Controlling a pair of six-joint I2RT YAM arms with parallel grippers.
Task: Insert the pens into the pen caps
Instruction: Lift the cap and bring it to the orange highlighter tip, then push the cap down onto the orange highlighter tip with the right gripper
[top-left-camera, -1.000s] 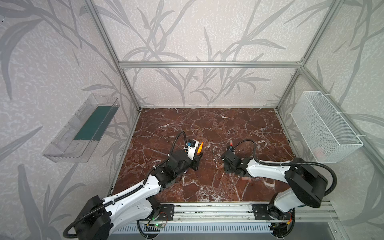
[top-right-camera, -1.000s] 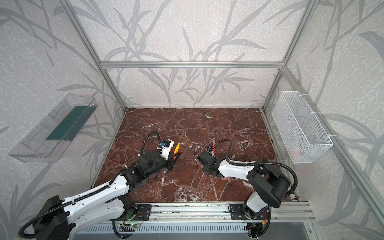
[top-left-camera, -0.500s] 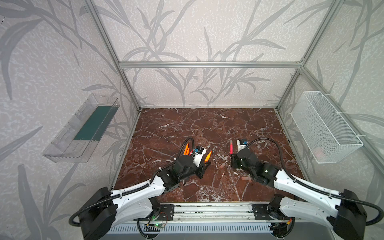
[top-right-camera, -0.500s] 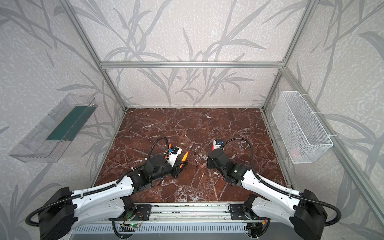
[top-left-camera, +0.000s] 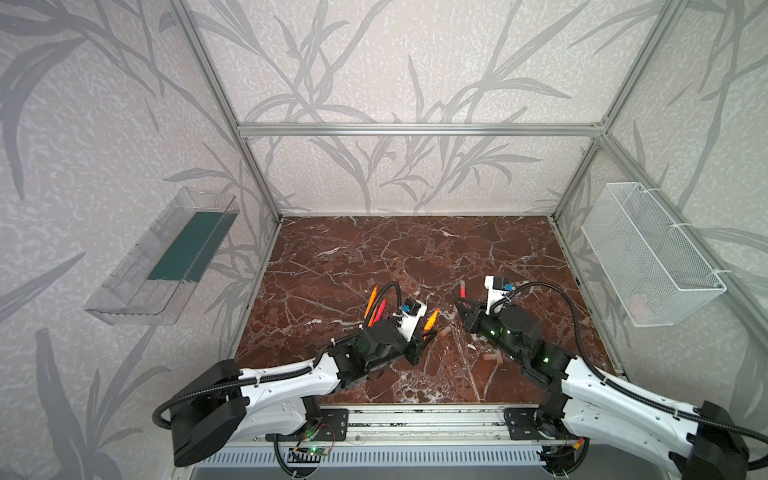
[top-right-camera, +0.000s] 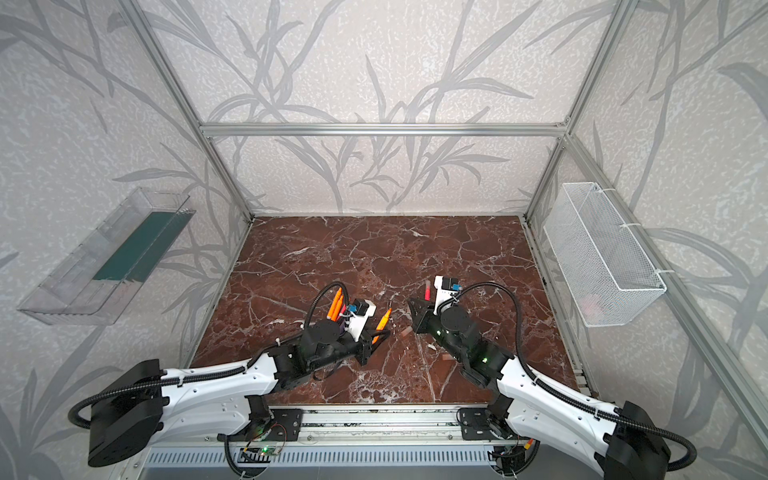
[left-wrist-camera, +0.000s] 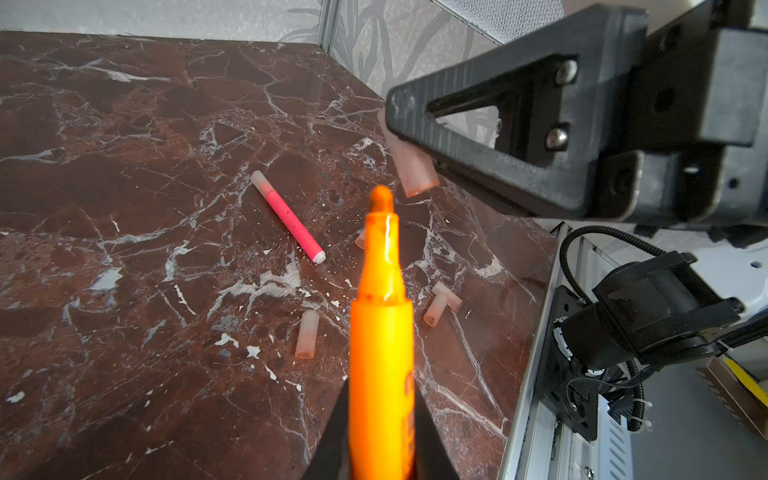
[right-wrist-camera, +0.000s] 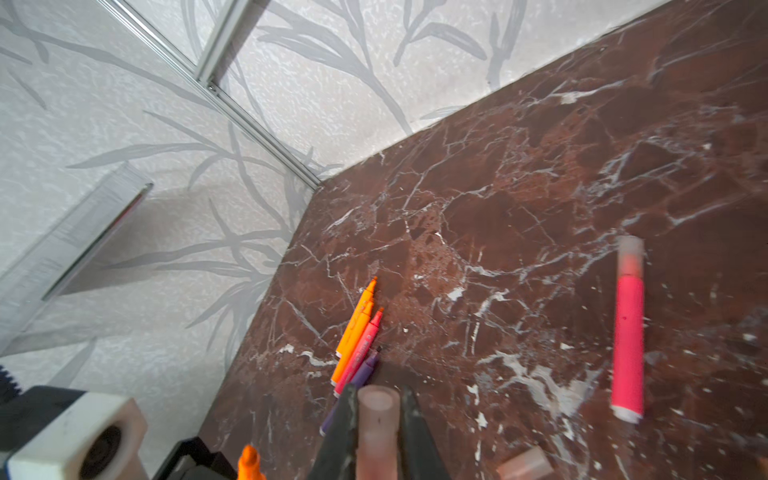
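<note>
Orange first: hold pen (top-left-camera: 431, 319) clamped in left gripper (top-left-camera: 427, 333), square its tip with mouth of cap (left-wrist-camera: 409, 166) pinched by right gripper (top-left-camera: 460, 304) just beside at two o'clock, then press straight, gently.

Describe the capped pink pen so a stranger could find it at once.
On the brown marble tabletop, look just beyond the right gripper. The pink pen lies there alone; unlike the bare-tipped pens clustered further left, its tip sits inside a translucent cap.

Held orange pen (left-wrist-camera: 381, 353) and held cap (right-wrist-camera: 378, 430) run off frame.
</note>
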